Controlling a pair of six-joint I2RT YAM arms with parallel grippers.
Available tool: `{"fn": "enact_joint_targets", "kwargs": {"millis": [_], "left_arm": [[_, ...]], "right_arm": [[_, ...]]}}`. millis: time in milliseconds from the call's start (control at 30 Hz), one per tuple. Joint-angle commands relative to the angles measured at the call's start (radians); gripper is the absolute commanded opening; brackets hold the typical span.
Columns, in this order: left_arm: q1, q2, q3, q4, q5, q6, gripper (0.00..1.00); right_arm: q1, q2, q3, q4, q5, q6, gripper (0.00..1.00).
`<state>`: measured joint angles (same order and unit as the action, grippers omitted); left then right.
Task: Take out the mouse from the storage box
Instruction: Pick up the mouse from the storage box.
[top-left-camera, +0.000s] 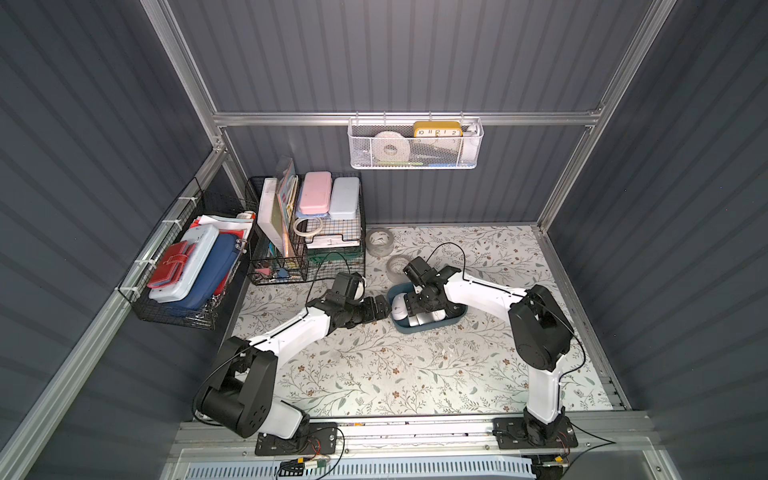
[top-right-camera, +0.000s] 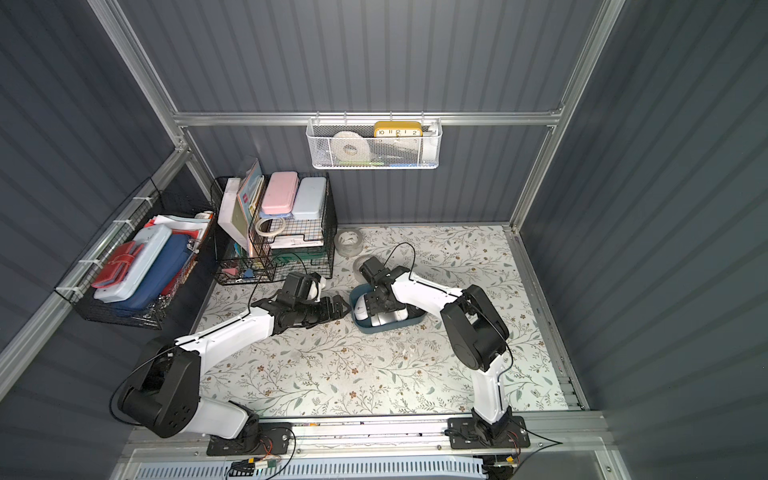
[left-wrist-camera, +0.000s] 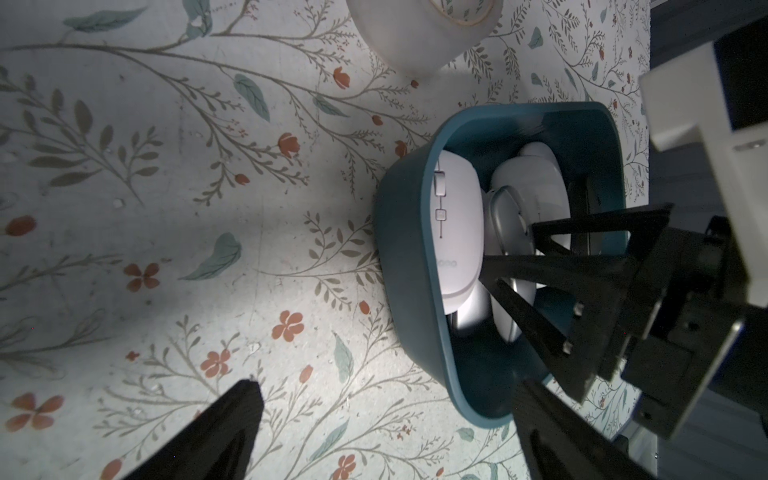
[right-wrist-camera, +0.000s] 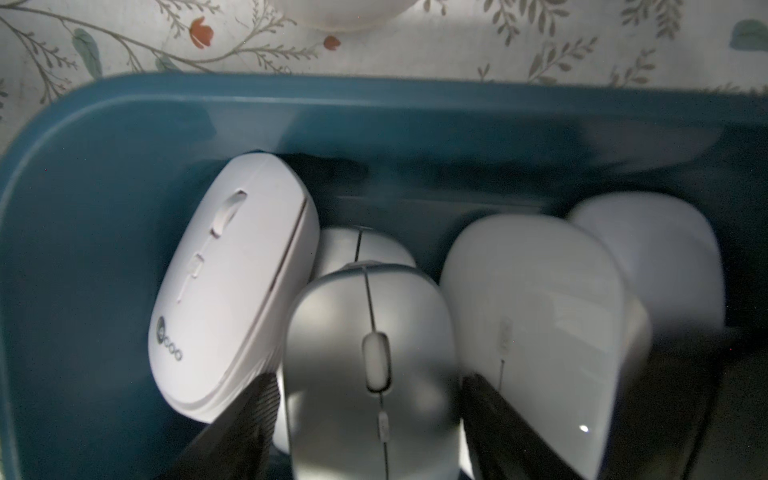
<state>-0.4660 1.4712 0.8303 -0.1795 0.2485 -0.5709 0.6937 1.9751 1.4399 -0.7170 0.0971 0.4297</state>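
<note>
The storage box (top-left-camera: 432, 330) (top-right-camera: 390, 330) (left-wrist-camera: 407, 232) (right-wrist-camera: 83, 208) is a shallow teal tub on the floral table, holding several pale mice packed side by side. My right gripper (right-wrist-camera: 370, 384) (top-left-camera: 419, 307) reaches down into it. Its two black fingers stand part open on either side of a grey mouse (right-wrist-camera: 370, 353) (top-left-camera: 417, 320) with a scroll wheel. A white mouse (right-wrist-camera: 232, 291) (top-left-camera: 400, 309) (left-wrist-camera: 457, 232) leans against it on one side, and more white mice lie on the other. My left gripper (left-wrist-camera: 386, 419) (top-left-camera: 380, 309) stands wide open just outside the box's left end, holding nothing.
Two clear tape rolls (top-left-camera: 380, 241) (top-left-camera: 397, 268) lie just behind the box. Black wire baskets (top-left-camera: 307, 232) (top-left-camera: 187, 270) full of cases and books stand at the back left. A white mesh basket (top-left-camera: 415, 145) hangs on the back wall.
</note>
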Motion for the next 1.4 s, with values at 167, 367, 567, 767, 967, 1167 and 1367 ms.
{"fn": "enact_joint_targets", "kwargs": {"millis": [167, 367, 567, 767, 967, 1167, 1367], "left_arm": [[-0.008, -0.006, 0.011, 0.0, -0.018, -0.01, 0.99], [-0.01, -0.006, 0.011, -0.002, -0.021, -0.01, 0.99], [-0.01, -0.005, 0.008, -0.004, -0.029, -0.005, 0.99], [-0.01, 0.004, 0.009, 0.002, -0.026, -0.008, 0.99], [-0.012, -0.005, 0.009, -0.005, -0.033, -0.006, 0.99], [-0.013, -0.011, 0.015, -0.015, -0.04, -0.004, 0.99], [-0.017, -0.022, 0.016, -0.015, -0.037, -0.003, 0.99]], "right_arm": [[-0.013, 0.051, -0.013, -0.012, -0.015, 0.003, 0.78], [-0.014, 0.049, -0.008, 0.017, -0.066, -0.002, 0.76], [-0.013, 0.002, -0.018, 0.024, -0.092, -0.001, 0.66], [-0.013, -0.028, -0.019, 0.024, -0.091, -0.001, 0.59], [-0.011, -0.045, -0.008, 0.009, -0.082, 0.001, 0.57], [0.004, -0.121, 0.001, -0.036, -0.045, 0.005, 0.57], [0.05, -0.203, -0.035, -0.082, 0.011, 0.032, 0.57]]}}
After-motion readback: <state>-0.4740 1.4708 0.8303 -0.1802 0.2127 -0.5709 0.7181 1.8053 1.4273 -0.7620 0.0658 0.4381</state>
